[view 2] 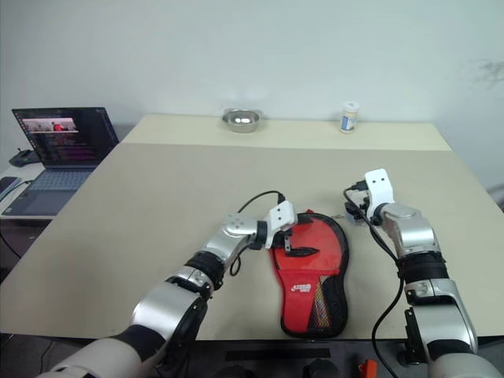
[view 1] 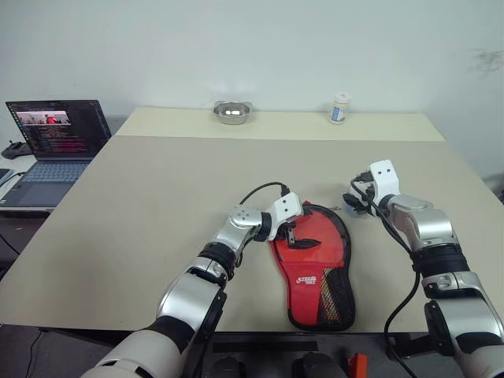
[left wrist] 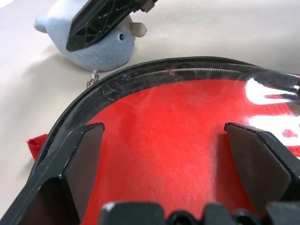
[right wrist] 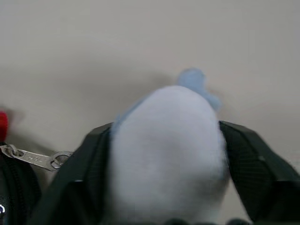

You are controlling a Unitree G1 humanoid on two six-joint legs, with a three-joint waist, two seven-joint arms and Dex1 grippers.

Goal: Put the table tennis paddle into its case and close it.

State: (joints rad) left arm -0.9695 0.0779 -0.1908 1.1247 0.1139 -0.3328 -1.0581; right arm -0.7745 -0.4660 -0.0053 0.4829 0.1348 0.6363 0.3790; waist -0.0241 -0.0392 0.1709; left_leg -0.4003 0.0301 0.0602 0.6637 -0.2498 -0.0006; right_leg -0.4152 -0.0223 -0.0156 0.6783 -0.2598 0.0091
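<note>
Beige table (view 1: 157, 197) (white wall behind): left jaws spread over case (view 1: 315, 260), right jaws around plush (left wrist: 93, 44).

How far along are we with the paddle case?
Done: the case lies flat on the table with a red face showing inside its rim; I can't confirm that is the paddle. In hand: the left gripper stands open over the case, and the right gripper straddles the pale blue zipper charm. Left: zipping the case closed.

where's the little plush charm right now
The pale blue plush charm lies on the table just past the right edge of the red case, between the fingers of the right pincer.
</note>
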